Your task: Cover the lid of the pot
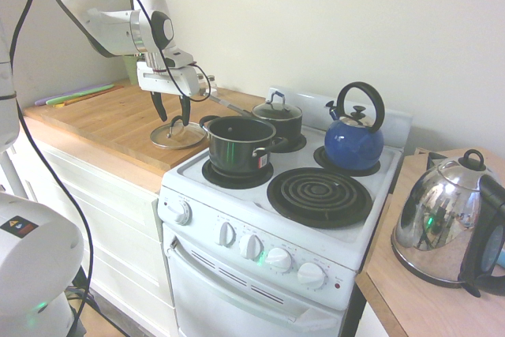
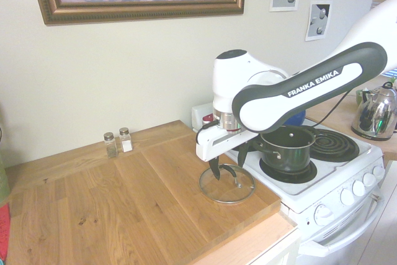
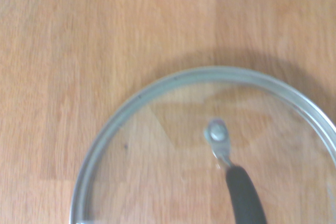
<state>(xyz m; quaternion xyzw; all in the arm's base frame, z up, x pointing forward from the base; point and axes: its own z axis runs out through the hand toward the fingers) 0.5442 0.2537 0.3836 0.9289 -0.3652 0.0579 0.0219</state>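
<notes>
- Gripper (image 1: 174, 113) hangs over the wooden desk (image 1: 110, 120), just left of the stove (image 1: 276, 219); jaws spread apart, released, holding nothing, fingers pointing down above the lid (image 1: 178, 135).
- The lid lies flat on the desk near its right edge, close beside the stove, its handle up; the wrist view shows the glass, the steel rim and a dark handle on a metal stud.
- Pot (image 1: 239, 144) stands uncovered on the front left burner, just right of the lid; nothing seen inside.
- Behind it a smaller pot (image 1: 278, 118) with its own glass lid on.
- Blue kettle (image 1: 354, 133) on the back right burner; front right coil (image 1: 319, 195) bare.
- Steel kettle (image 1: 442, 222) on the side counter, far right.
- Salt and pepper shakers (image 2: 118, 143) by the wall, well apart from the lid.
</notes>
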